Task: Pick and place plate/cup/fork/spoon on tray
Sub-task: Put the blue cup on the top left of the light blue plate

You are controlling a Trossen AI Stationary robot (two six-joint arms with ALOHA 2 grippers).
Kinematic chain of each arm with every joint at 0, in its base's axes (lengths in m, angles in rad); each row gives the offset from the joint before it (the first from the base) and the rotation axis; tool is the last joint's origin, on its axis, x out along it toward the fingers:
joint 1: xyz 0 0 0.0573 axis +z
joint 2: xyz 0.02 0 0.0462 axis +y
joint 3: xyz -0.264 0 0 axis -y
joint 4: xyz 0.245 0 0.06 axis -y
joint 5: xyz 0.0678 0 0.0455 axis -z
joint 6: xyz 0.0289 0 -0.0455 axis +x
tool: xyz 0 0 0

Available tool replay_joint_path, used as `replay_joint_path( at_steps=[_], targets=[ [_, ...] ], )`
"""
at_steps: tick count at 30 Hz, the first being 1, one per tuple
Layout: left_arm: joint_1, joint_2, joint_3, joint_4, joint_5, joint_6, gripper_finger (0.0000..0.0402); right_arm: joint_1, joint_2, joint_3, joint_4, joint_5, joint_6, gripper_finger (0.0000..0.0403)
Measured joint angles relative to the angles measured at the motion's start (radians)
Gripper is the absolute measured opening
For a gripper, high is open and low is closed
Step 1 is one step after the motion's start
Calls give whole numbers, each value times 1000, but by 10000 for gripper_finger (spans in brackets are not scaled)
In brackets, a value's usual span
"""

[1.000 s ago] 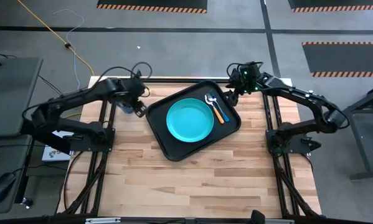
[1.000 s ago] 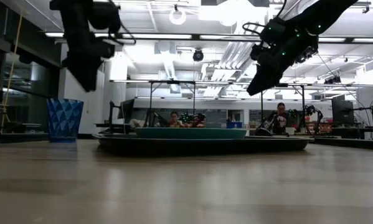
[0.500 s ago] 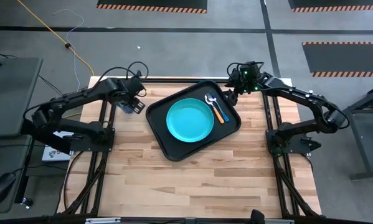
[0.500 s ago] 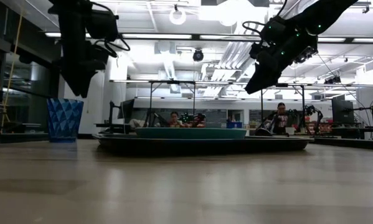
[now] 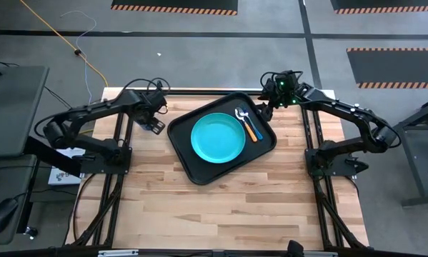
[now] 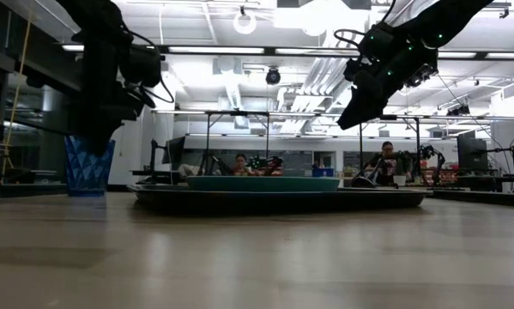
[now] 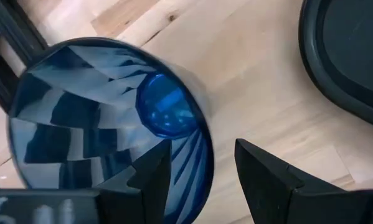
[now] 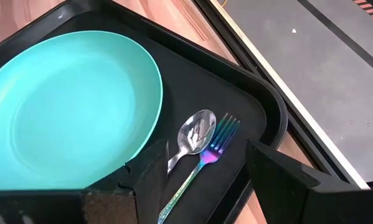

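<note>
The dark blue cup (image 7: 111, 124) stands upright on the wood table left of the tray, and also shows in the low view (image 6: 88, 172). My left gripper (image 7: 202, 155) is open and low over it. One finger is inside the cup's mouth and the other outside the wall, with no touch showing. The teal plate (image 5: 218, 138) lies in the black tray (image 5: 192, 171). The orange-handled spoon (image 5: 249, 128) and the blue-handled fork (image 8: 218, 140) lie side by side in the tray beside the plate. My right gripper (image 8: 208, 165) hangs open above them.
The tray lies askew at the table's far middle, its rim (image 7: 335, 68) close to the cup. Bare wood (image 5: 221, 207) fills the table's near half. The arms' black frames stand at the left and right edges. People sit in the room beyond the table.
My left gripper has gone down toward the cup, from well above it to the height of its rim, and its fingers now stand on either side of the cup's wall. The cup has not moved. My right gripper has kept still.
</note>
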Motion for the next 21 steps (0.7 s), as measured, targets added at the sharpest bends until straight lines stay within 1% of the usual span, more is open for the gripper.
replay_joint_path(
  at_steps=[3,5,7,10,11,14,17,21],
  targets=[
    [0,5,0,-1,-1,10,148,0,0,0,0,0,0,204],
    [0,2,0,-2,-4,10,124,0,0,0,0,0,-5,204],
    [-4,0,12,-9,-4,10,89,0,0,0,0,0,-6,204],
    [-30,1,53,-12,-3,27,23,0,0,0,1,0,-7,204],
    [-45,1,72,-12,2,38,13,0,0,0,1,0,-7,204],
    [-109,0,144,-8,-6,45,15,0,0,0,1,0,-7,204],
    [-185,0,214,-2,-13,46,7,0,0,0,1,1,-8,204],
    [-304,1,268,15,0,46,6,0,0,0,2,1,-8,204]
  ],
)
